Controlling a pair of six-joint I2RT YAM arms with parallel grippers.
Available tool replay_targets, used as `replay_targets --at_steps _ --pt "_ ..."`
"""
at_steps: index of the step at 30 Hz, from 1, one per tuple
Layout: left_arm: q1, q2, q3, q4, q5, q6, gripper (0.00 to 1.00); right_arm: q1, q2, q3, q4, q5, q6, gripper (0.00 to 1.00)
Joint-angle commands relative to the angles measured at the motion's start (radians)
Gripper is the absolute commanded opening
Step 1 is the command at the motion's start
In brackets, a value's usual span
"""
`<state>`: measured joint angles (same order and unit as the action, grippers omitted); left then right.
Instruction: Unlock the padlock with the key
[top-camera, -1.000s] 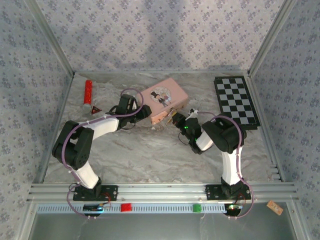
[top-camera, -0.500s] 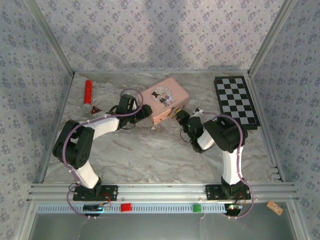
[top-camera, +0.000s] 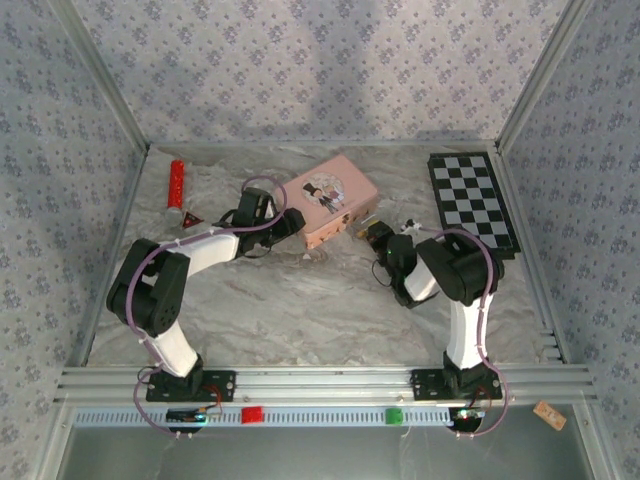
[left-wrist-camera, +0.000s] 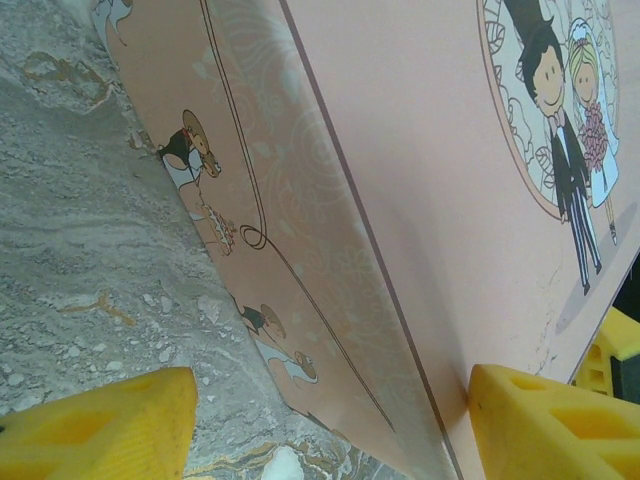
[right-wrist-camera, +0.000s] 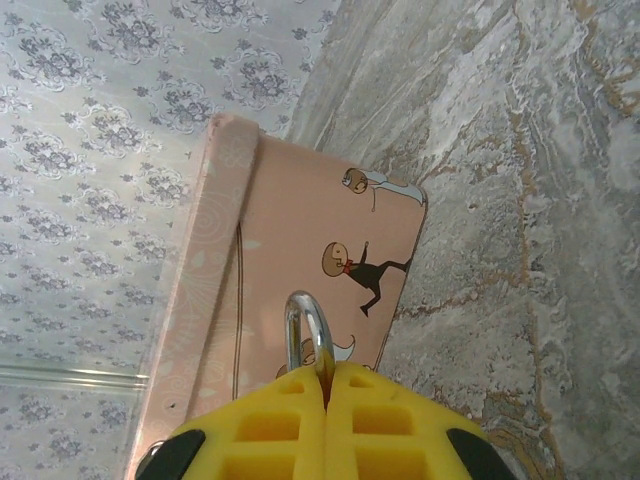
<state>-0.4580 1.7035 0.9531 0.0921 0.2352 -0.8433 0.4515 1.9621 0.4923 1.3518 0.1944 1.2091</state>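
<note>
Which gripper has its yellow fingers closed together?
The right gripper: its fingers pinch the padlock's shackle, whereas the left gripper's stand wide apart by the pink tin.

The tin (left-wrist-camera: 430, 200) has a smooth, printed pink finish with a satin sheen; the tabletop (right-wrist-camera: 520, 200) is matt, grey and marble-veined with a rough grain. The padlock (right-wrist-camera: 292, 335) shackle is bright polished metal, and the right gripper (right-wrist-camera: 325, 385) fingers (right-wrist-camera: 270, 425) are matt yellow moulded plastic.
</note>
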Motion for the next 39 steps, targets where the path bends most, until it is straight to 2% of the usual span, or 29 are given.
replay_targets --at_steps 1,6,9,10,14,21,27,29,34,39 --pt "-0.001 -0.022 0.007 -0.035 -0.022 0.015 0.71 -0.014 -0.078 -0.019 -0.052 -0.019 -0.055 0.00" --pt "0.004 -0.092 -0.048 -0.023 -0.049 0.052 0.72 -0.020 -0.216 -0.060 -0.237 -0.040 -0.145 0.00" --pt "0.013 -0.166 -0.115 0.017 -0.052 0.072 0.72 -0.041 -0.318 -0.051 -0.445 -0.085 -0.203 0.00" --pt "0.015 -0.196 -0.137 0.023 -0.057 0.088 0.72 -0.053 -0.349 -0.049 -0.512 -0.101 -0.211 0.00" --pt "0.021 -0.339 -0.238 0.023 -0.096 0.175 0.73 -0.102 -0.443 -0.095 -0.601 -0.165 -0.265 0.00" --pt "0.072 -0.582 -0.422 0.040 -0.099 0.270 0.75 -0.161 -0.694 -0.109 -0.938 -0.202 -0.451 0.00" --pt "0.097 -0.677 -0.467 0.029 -0.099 0.308 0.76 -0.246 -0.858 -0.108 -1.165 -0.224 -0.549 0.00" --pt "0.101 -0.681 -0.465 0.029 -0.106 0.309 0.76 -0.270 -0.891 -0.106 -1.220 -0.220 -0.573 0.00" --pt "0.114 -0.689 -0.486 0.051 -0.157 0.265 0.77 -0.418 -0.919 -0.120 -1.261 -0.358 -0.643 0.00" --pt "0.124 -0.690 -0.494 0.063 -0.163 0.244 0.77 -0.441 -0.881 -0.077 -1.346 -0.359 -0.696 0.00"
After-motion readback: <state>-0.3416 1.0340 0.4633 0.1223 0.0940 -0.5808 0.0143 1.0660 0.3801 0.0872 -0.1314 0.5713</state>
